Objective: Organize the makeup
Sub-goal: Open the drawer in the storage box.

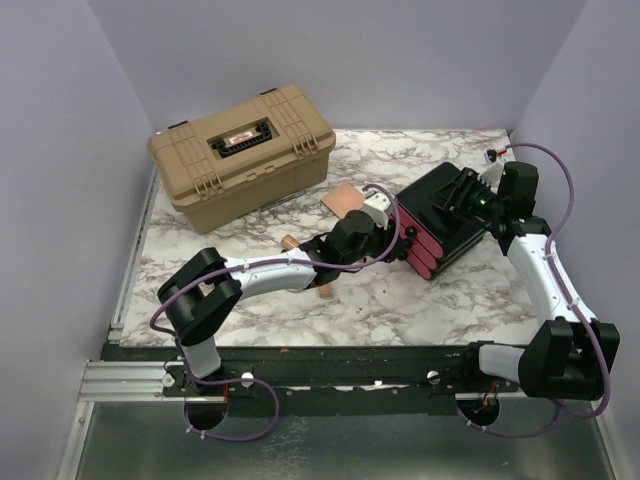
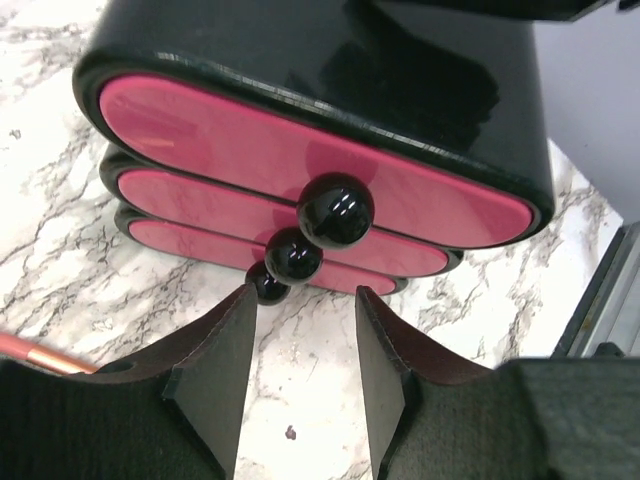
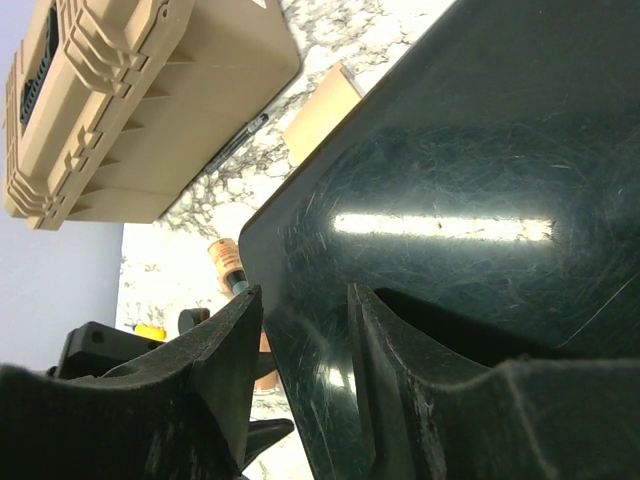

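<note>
A black box with pink drawers [image 1: 440, 222] stands right of centre. My left gripper [image 1: 392, 238] faces the drawer fronts [image 2: 250, 140]. It is open [image 2: 305, 300] with only bare marble between its fingers, just short of the lowest black knob [image 2: 268, 283]. My right gripper [image 1: 483, 195] is on the box's top at its far side. Its jaws [image 3: 305, 292] are over the flat top of the glossy lid [image 3: 450, 200]; whether they press it is unclear. The makeup lies left of the box: a square copper-pink compact [image 1: 347, 200], a copper lipstick tube [image 1: 290, 243] and another copper piece [image 1: 327, 291].
A closed tan toolbox [image 1: 240, 150] fills the back left. The enclosure's walls rise behind and at both sides. A copper-pink stick [image 2: 35, 353] lies beside my left finger. A bit of yellow [image 3: 150, 331] shows past my right gripper's left finger.
</note>
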Available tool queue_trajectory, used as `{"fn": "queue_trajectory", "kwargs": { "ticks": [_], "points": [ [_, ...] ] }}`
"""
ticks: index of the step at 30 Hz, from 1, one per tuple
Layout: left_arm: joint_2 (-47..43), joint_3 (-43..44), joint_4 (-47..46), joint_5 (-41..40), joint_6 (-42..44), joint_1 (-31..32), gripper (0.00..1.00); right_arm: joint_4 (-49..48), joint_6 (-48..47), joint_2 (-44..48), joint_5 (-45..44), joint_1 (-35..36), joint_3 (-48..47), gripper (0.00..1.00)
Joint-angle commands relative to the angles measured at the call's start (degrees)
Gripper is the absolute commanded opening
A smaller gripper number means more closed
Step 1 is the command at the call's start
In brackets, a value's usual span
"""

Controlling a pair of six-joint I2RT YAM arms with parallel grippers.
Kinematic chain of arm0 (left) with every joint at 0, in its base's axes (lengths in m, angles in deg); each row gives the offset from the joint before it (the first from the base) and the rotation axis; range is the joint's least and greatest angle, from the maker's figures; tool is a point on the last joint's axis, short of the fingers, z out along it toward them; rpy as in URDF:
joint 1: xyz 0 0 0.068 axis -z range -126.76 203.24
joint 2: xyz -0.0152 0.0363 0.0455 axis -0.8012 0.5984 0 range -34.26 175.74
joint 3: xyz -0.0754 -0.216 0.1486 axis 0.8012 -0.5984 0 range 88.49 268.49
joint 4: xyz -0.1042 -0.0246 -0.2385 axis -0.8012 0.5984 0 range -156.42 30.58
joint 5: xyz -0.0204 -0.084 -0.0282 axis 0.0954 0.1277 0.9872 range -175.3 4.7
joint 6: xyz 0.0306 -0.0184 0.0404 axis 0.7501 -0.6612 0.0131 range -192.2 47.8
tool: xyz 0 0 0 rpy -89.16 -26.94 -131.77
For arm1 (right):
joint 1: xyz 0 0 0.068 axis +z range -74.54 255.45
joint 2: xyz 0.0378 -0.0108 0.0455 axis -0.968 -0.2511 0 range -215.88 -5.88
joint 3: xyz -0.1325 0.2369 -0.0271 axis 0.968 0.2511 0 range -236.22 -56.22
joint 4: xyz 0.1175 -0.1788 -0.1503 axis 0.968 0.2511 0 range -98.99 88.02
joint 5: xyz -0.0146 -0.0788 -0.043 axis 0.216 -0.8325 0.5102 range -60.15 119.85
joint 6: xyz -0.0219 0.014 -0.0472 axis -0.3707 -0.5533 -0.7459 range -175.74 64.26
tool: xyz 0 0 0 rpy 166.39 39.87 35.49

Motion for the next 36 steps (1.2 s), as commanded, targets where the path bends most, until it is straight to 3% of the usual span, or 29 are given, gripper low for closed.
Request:
{"fn": "queue_trajectory", "kwargs": {
  "ticks": [1, 12, 16, 20, 27, 36],
  "points": [
    [-2.44, -1.92, -4.07, -2.28, -1.50, 0.29, 0.47, 7.86, -2.09, -1.08, -1.17, 0.04, 3.60, 0.47],
    [-1.50, -1.28, -6.69, -3.81, -3.84, 0.30, 0.51, 8.20, -2.43, -0.68, -0.64, 0.06, 2.51, 0.48],
    [1.61, 2.29, -6.75, 2.88, -4.53, 0.32, 0.52, 8.34, -2.58, -0.90, -0.40, 0.06, 2.44, 0.48],
    [4.04, 3.78, -7.36, 2.60, -7.29, 0.29, 0.52, 8.60, -2.75, -1.30, -0.39, 0.11, 2.02, 0.48],
    [4.54, 6.27, -5.37, 0.24, -9.15, -0.75, 0.43, 8.53, -2.31, -0.93, -0.11, 0.04, 1.97, 0.48],
    [7.54, 9.93, -3.74, 6.70, -9.78, -0.89, 0.45, 8.32, -2.23, -1.19, 1.28, 0.04, 1.26, 0.49]
  ]
}}
